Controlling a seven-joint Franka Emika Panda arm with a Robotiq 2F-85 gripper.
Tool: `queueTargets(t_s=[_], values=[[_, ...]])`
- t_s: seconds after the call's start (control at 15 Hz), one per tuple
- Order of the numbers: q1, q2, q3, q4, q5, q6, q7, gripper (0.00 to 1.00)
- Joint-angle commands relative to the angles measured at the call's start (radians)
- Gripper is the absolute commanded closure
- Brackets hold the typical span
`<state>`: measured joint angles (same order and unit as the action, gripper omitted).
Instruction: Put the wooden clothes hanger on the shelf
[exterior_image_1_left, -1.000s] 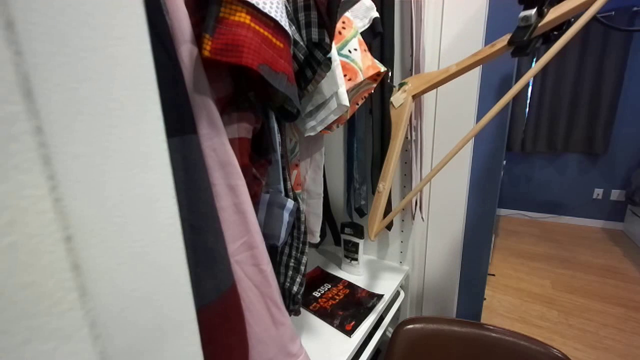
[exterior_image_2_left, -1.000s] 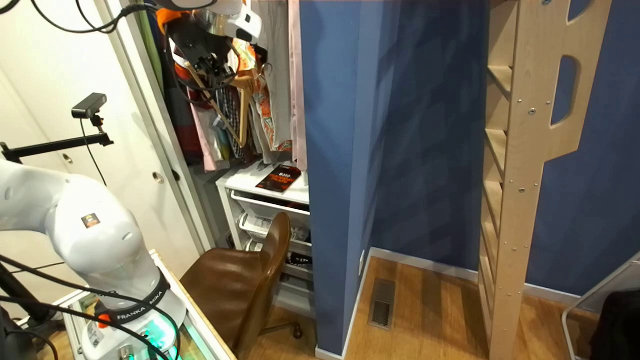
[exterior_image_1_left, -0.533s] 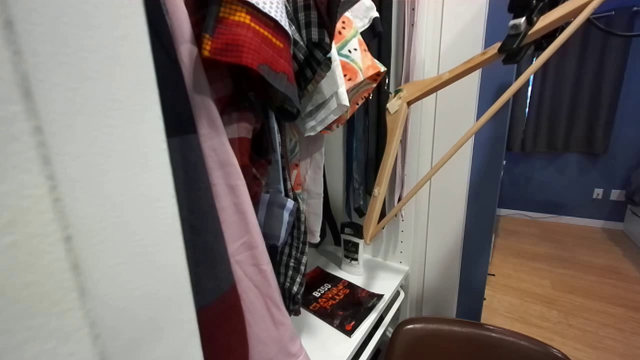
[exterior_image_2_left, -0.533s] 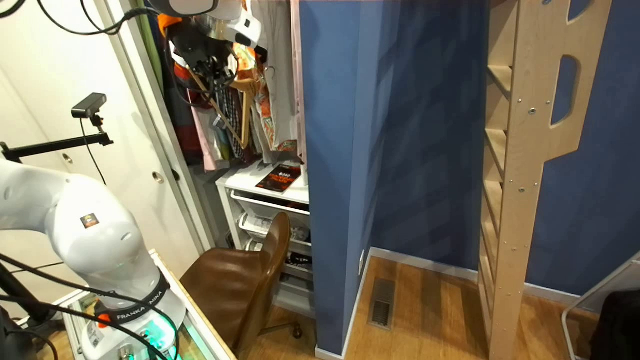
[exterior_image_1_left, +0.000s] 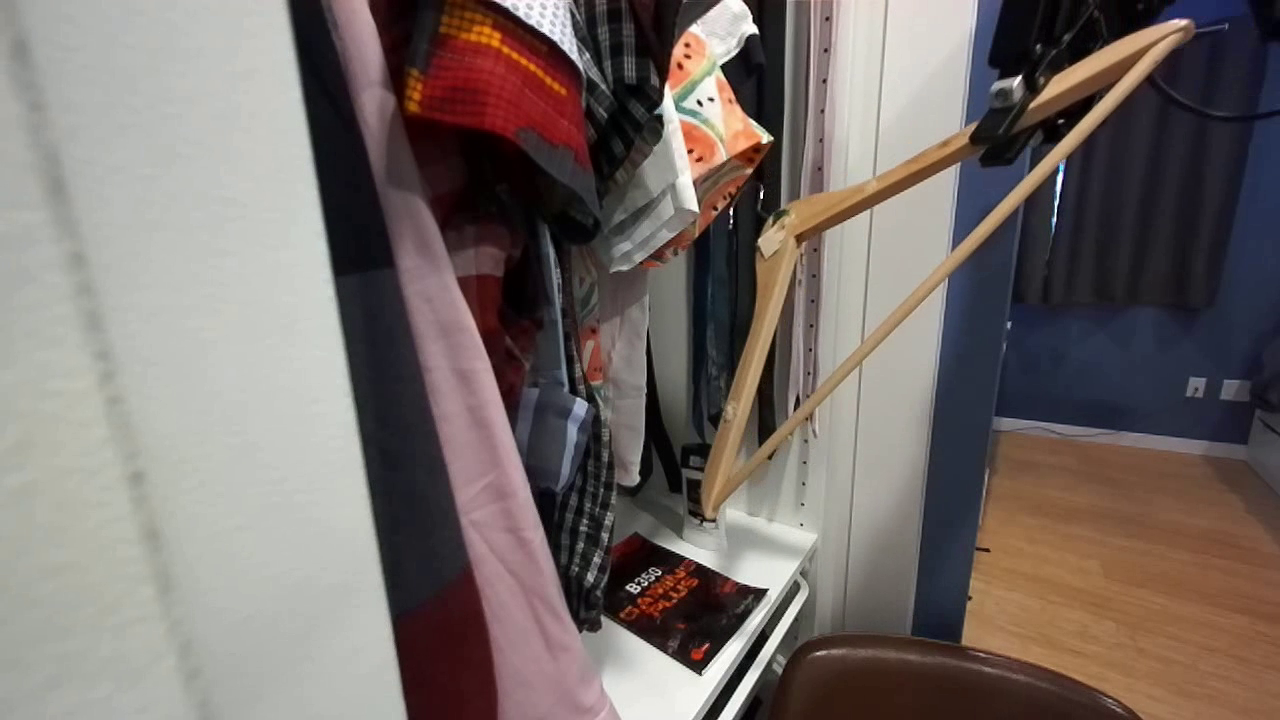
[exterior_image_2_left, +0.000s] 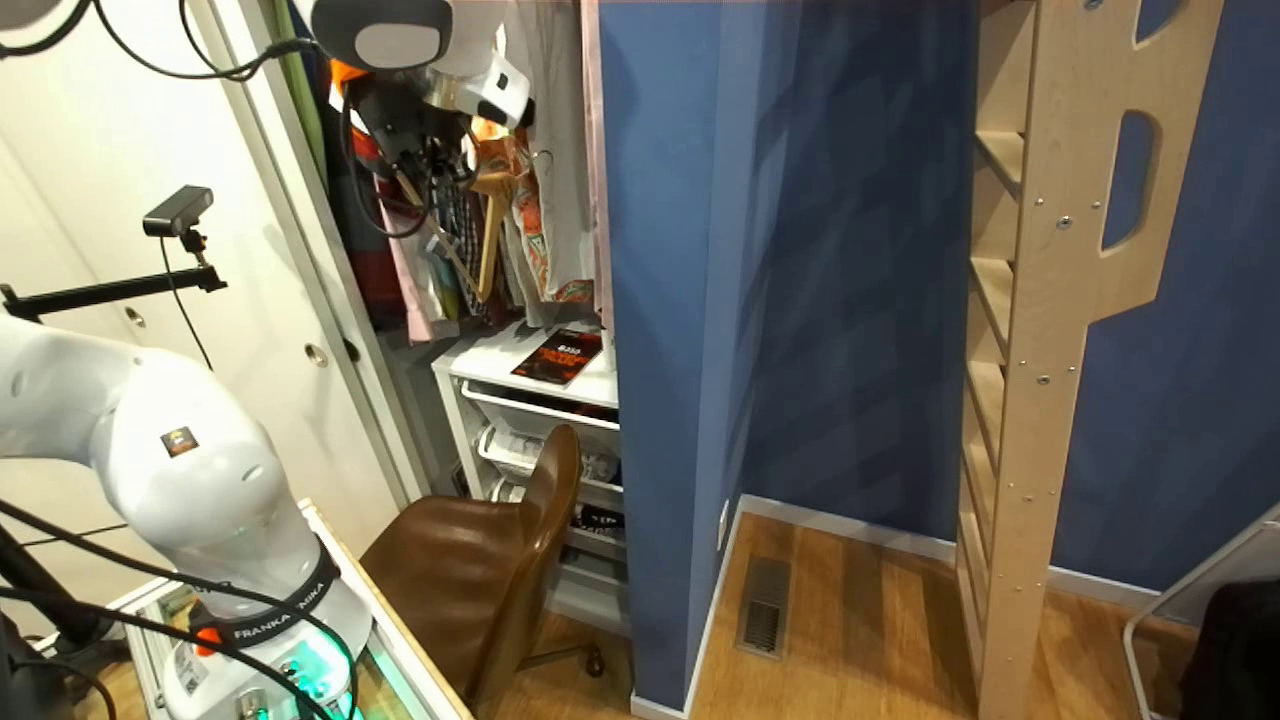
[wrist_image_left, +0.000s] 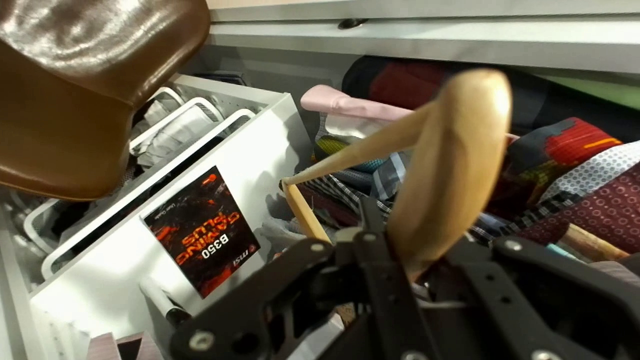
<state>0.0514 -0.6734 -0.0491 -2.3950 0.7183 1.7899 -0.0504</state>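
1. The end effector (exterior_image_1_left: 1003, 125) pinches the wooden clothes hanger (exterior_image_1_left: 895, 182) by one sloping arm. In an exterior view the grip sits at the upper right of the frame; in the wrist view it is at the lower middle, wood rising between the black jaws.
2. The hanger is held in the air, higher than the shelf (exterior_image_1_left: 770, 545), and tilted. In an exterior view one end points to the upper right, the joint of its arms lies a little right of the upper middle, and the other end reaches down to the lower middle.
3. That lower end overlaps a dark-capped white container (exterior_image_1_left: 706, 534); whether the two touch, I cannot tell.
4. The container stands upright on the shelf, just beside a black booklet (exterior_image_1_left: 680, 600) with red and orange print, which lies flat. The wrist view has the booklet left of center.
5. Above the shelf hang a pink garment (exterior_image_1_left: 435, 350), a red-and-yellow garment (exterior_image_1_left: 520, 110) and a watermelon-print garment (exterior_image_1_left: 715, 130), across the upper middle.
6. Below the shelf, in an exterior view, sit white-rimmed baskets (exterior_image_2_left: 540, 406), with a brown chair (exterior_image_2_left: 440, 550) in front at the lower middle; the chair fills the upper left of the wrist view.
7. In an exterior view the robot arm (exterior_image_2_left: 195, 470) occupies the left and top, a blue wall (exterior_image_2_left: 660, 330) the middle, and a wooden ladder (exterior_image_2_left: 1035, 420) the right.
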Motion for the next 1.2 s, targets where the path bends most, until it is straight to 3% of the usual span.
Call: queueTargets(t_s=[0.0,0.8,1.13], values=[[-0.004,0.017,0.024,-0.081,0.122,0.094,-0.012,0.96],[0.015,0.144,0.104,-0.253,0.517,0.473,-0.089,0.96],[0.024,0.230,0.117,-0.251,0.630,0.466,-0.173,0.96]])
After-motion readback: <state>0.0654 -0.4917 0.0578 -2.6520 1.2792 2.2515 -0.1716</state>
